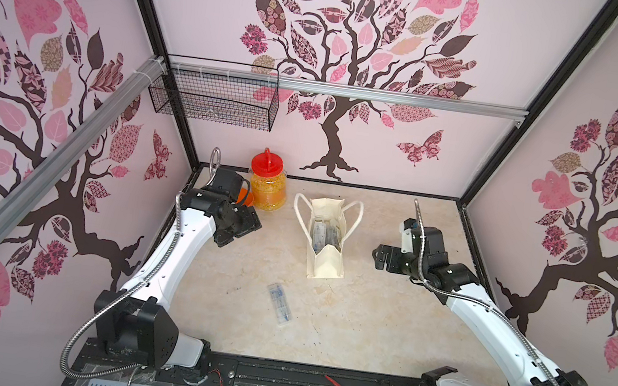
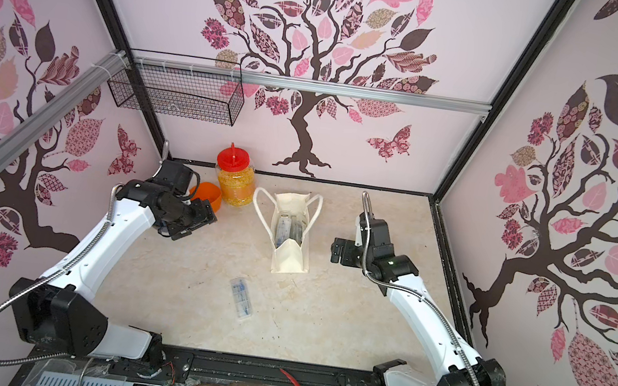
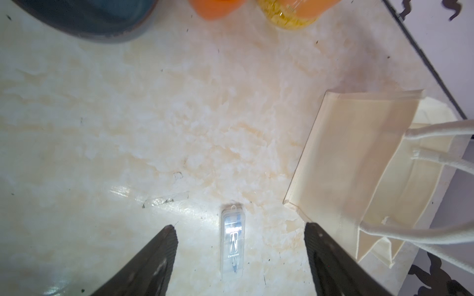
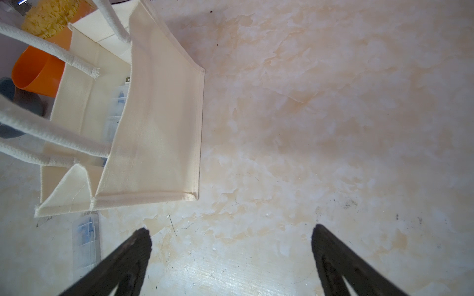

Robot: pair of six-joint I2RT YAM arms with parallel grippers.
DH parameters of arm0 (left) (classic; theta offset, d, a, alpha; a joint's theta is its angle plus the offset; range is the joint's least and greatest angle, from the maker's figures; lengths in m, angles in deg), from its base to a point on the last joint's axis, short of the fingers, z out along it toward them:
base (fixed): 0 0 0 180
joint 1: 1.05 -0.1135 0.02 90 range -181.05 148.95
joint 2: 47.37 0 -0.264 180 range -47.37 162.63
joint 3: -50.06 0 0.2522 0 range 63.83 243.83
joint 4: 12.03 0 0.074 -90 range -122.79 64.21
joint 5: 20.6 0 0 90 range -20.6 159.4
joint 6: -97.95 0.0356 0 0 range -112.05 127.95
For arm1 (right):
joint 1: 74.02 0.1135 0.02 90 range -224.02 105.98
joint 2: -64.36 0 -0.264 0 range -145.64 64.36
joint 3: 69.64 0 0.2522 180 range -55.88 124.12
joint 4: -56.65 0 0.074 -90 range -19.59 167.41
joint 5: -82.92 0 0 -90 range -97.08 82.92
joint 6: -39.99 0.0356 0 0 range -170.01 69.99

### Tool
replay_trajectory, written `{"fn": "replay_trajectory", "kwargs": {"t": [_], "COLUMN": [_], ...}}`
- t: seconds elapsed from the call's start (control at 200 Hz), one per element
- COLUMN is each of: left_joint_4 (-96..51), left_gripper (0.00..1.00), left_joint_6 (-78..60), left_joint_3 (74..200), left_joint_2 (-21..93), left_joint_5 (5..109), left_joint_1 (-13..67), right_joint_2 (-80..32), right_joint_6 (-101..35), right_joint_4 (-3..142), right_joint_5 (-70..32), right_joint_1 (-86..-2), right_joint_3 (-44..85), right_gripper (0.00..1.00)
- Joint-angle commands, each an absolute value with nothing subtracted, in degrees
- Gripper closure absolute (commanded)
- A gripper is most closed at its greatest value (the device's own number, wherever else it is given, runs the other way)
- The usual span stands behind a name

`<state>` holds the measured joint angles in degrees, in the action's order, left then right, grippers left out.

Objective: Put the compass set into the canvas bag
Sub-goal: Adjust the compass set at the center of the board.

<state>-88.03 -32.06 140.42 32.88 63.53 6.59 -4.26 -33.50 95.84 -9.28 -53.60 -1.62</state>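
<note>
Progress looks partial: the canvas bag [image 1: 325,265] stands upright and open-mouthed on the counter [image 1: 383,321], and in both top views clear cases [image 1: 326,230] already lie inside it. One compass set [image 1: 279,304], a clear flat case, lies on the counter well in front of the bag and toward the left arm's side, touching nothing. By my reading, picking it up, carrying it and dropping it in are all not yet done.

The left end effector [image 3: 239,227] is spread wide and empty, raised near the red-lidded jar [image 1: 267,185]. The right end effector [image 4: 230,228] is also fully spread and empty, beside the bag.

The case lies flat, label up. Its long axis runs roughly near-to-far, the far end slanted slightly leftward. In the left wrist view its hang-tab end seems to point toward the jar's side
</note>
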Motion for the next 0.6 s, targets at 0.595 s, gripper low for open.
{"fn": "replay_trajectory", "kwargs": {"t": [0.595], "left_joint_4": [-79.6], "left_gripper": [0.19], "left_joint_6": [-53.2], "left_joint_3": [121.4], "left_joint_2": [33.1], "left_joint_5": [54.6], "left_joint_1": [18.4], "right_joint_2": [-1.9], "right_joint_6": [-34.1], "right_joint_4": [95.1], "right_joint_5": [-8.0], "right_joint_1": [-53.8], "right_joint_3": [-2.8], "right_gripper": [0.00]}}
